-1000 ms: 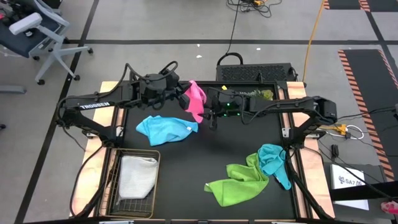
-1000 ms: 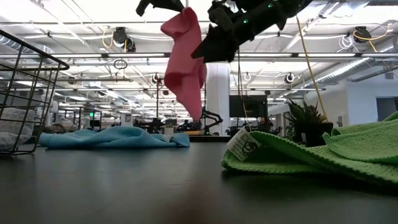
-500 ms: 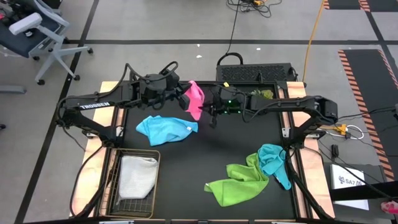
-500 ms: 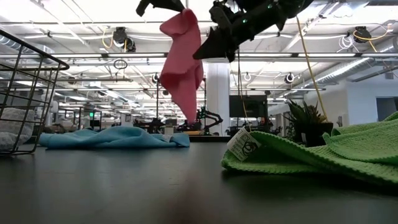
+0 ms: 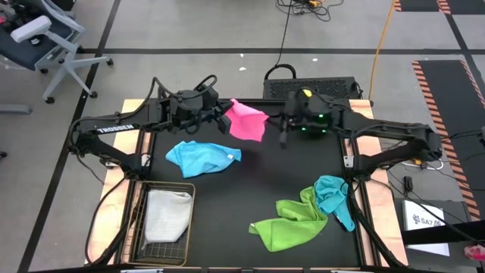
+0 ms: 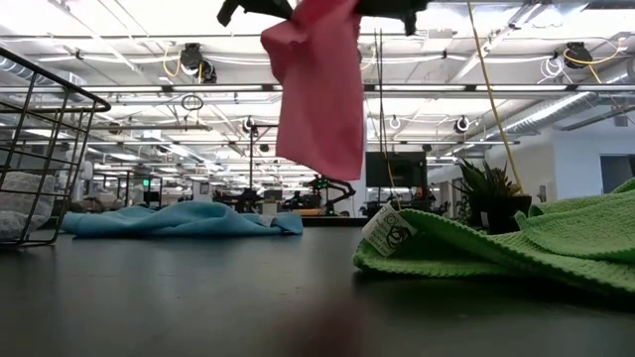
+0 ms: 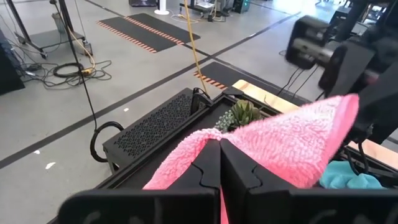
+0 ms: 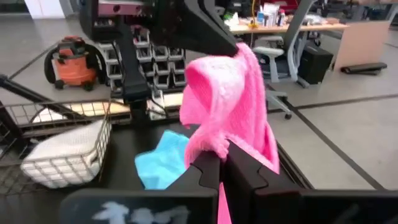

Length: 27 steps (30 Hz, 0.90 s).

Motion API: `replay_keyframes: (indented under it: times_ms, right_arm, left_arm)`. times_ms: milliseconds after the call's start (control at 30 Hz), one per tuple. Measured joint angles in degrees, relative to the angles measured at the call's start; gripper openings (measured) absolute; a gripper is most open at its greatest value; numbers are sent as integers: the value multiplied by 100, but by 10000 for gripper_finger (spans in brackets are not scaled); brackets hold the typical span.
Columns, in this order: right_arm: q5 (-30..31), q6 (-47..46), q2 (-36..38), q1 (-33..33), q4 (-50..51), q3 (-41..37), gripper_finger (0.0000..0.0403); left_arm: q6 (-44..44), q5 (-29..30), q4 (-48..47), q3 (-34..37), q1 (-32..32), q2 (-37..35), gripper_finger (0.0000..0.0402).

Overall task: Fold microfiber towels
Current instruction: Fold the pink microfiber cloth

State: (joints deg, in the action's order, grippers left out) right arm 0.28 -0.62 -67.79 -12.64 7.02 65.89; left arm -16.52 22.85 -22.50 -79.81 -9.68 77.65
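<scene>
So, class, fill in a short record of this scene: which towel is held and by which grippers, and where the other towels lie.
held towel: pink towel, lifted off the table
left gripper: shut on one corner
right gripper: shut on another corner
light blue towel: crumpled under the left arm
lime green towel: crumpled, front right
teal towel: overlapping the lime green one
grey-white towel: in wire basket

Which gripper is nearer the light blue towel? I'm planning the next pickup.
Left. The left gripper holds the pink towel just behind the light blue towel; the right gripper holds its other corner, farther to the right.
</scene>
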Motion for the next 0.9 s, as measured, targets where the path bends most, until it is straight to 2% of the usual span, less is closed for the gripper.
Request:
replay_keyframes:
  times_ms: [267,567,667,800,900]
  right_arm:
    - [461,2,853,-4,1394,0,0]
    - [566,372,1507,-90,1019,0,0]
    - [564,364,1606,-90,961,0,0]
    - [549,375,1596,-87,1011,0,0]
    - [552,392,1556,-90,1000,0,0]
  left_arm:
    - [-16,-35,5,0,-2,0,1]
    - [-357,-398,0,4,48,2,1]
    - [-371,-681,2,4,84,3,2]
    - [-350,-797,15,4,238,208,19]
    - [-211,-798,298,4,467,615,42]
